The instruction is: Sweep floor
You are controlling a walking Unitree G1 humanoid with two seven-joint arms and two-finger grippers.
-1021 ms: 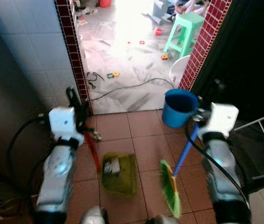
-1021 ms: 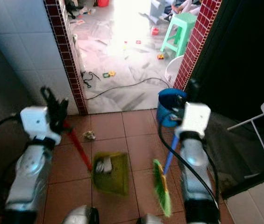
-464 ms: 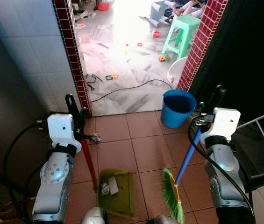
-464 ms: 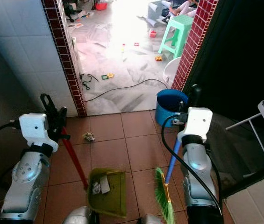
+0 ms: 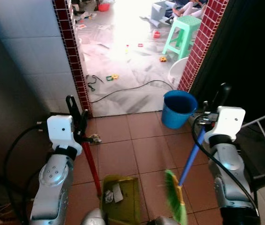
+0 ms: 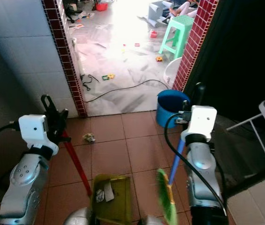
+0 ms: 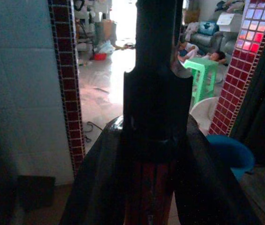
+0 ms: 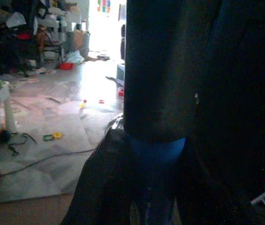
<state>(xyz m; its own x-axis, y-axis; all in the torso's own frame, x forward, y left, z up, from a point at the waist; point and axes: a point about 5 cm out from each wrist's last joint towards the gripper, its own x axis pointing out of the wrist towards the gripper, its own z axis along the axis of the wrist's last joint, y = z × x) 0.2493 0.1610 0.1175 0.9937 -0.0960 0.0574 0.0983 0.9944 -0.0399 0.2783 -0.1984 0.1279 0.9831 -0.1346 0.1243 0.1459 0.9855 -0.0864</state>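
Two tools (image 5: 78,123) (image 5: 212,110) clamp dustpan handle (image 5: 91,161) and broom (image 5: 188,157) over terracotta tiles (image 5: 141,145) (marble room beyond)

Head stereo pair looks fwd and down from above both arms onto the terracotta tile floor (image 5: 141,145), out through a red-brick doorway to a bright room. L and R eye share nearly the whole scene w/ slight sideways offset: blue bucket (image 5: 179,108), green stool (image 6: 174,29), black cable (image 5: 127,88).

L wrist cam sits v. close behind the left end effector (image 7: 156,108), looking along it at the same doorway; stool and bucket (image 7: 230,152) visible past it.

R wrist cam equally close behind the right end effector (image 8: 162,93), facing the bright room; cable on floor shared w/ head views.
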